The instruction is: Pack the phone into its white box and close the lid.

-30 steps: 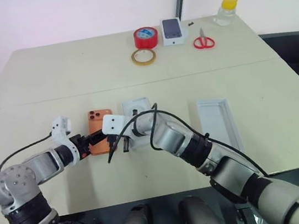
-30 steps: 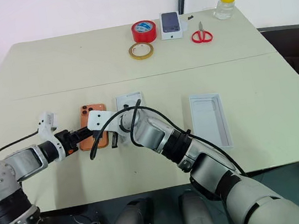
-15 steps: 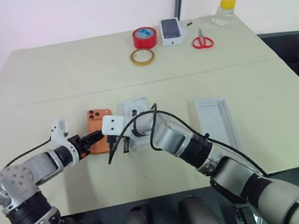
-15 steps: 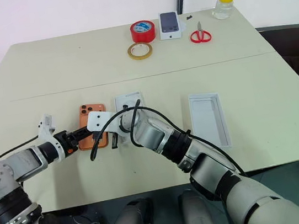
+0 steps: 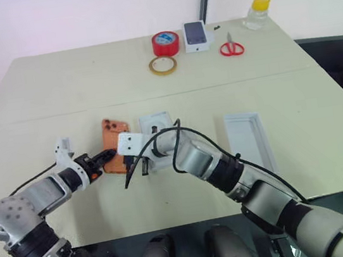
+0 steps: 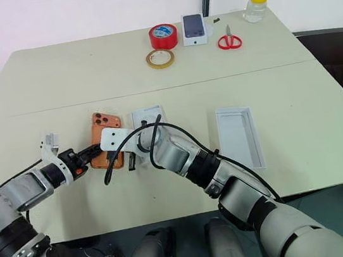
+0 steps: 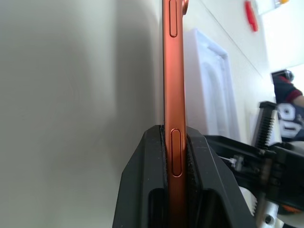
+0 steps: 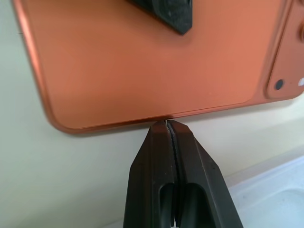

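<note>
Left gripper [image 7: 175,156] pinched the phone [image 5: 113,151] by its edge; right gripper [image 8: 169,124] closed, empty, tips at phone's rim.

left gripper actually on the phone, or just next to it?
Touching. The left wrist view shows the left gripper with a black finger pressed flat against each face of the phone, no gap on either side.

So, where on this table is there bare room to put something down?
Free: the wide strip between the yellow tape ring and the phone; the table far left; the patch between the white box and the lid. Crowded: the far edge by the scissors, and around both pincers.
</note>
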Motion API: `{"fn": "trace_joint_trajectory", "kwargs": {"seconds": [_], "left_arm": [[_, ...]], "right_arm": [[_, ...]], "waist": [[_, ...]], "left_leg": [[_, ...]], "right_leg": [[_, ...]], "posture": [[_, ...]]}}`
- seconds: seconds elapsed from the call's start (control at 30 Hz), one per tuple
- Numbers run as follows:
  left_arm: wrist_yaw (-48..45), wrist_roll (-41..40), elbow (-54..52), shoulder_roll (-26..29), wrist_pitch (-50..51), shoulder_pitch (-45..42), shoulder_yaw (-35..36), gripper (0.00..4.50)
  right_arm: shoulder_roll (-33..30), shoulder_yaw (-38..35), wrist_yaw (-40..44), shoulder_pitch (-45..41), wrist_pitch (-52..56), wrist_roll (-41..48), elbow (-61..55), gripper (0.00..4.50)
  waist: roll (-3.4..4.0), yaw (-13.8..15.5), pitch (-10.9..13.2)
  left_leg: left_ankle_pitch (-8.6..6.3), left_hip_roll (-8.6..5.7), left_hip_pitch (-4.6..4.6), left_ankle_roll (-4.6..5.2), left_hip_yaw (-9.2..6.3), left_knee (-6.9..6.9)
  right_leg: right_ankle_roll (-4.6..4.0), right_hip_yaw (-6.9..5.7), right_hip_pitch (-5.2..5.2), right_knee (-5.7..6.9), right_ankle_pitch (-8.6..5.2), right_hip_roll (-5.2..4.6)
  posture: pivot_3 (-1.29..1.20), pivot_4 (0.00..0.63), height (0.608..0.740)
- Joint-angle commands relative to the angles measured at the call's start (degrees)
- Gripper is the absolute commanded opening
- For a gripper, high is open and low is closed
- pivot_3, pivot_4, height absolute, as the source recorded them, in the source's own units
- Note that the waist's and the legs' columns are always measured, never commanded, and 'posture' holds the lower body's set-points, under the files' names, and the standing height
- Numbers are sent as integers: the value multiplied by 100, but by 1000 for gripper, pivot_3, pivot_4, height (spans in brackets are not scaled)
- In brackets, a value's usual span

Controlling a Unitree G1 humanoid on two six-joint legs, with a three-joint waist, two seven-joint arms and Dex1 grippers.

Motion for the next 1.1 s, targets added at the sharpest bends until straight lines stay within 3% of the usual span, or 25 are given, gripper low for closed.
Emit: {"fn": "trace_joint_trajectory", "kwargs": {"seconds": [0.03,0.2,0.33,0.43,0.57,0.8,1.1], "left_arm": [[241,-479,-73,-127,49,-29,323,84],[810,-1020,4,-384,49,-288,709,84],[1636,-1838,-71,-762,-133,-622,708,84],[2485,-2870,-198,-1015,-653,-524,148,84],[3654,-4023,-375,-1285,-1658,-128,-1116,84],[4375,-4593,-511,-1377,-3032,369,-2458,84],[4315,-4785,-498,-1015,-3878,624,-3234,84]], "right_arm": [[-31,-186,64,-146,77,19,-486,0],[-305,-429,220,-214,350,92,-1086,0],[-909,-988,599,-211,827,405,-2096,0],[-1525,-1401,907,-58,1001,709,-2701,0],[-2305,-1717,957,207,919,788,-2845,0],[-2875,-1935,807,482,926,852,-2852,0],[-2999,-1907,702,567,952,940,-2857,0]], "waist": [[0,5,0],[-4,14,2],[-9,61,4],[-13,113,4],[-15,158,4],[-17,141,5],[-18,192,6]], "left_leg": [[0,1,-1,0,0,-1],[0,0,-8,0,-1,3],[0,-1,-13,0,-1,6],[-1,-3,-15,1,0,7],[-1,-1,-15,2,2,5],[-1,2,-15,1,12,3],[0,1,-15,1,12,5]], "right_leg": [[0,0,0,0,0,1],[0,-1,0,0,0,0],[1,-2,5,-2,0,-1],[2,-1,10,-11,1,-4],[2,2,10,-11,1,-4],[2,12,4,-5,1,0],[2,12,7,-9,1,-2]], "posture": [[0,150,740],[0,150,740],[0,150,740],[0,150,740],[0,150,740],[0,150,740],[0,150,740]]}}
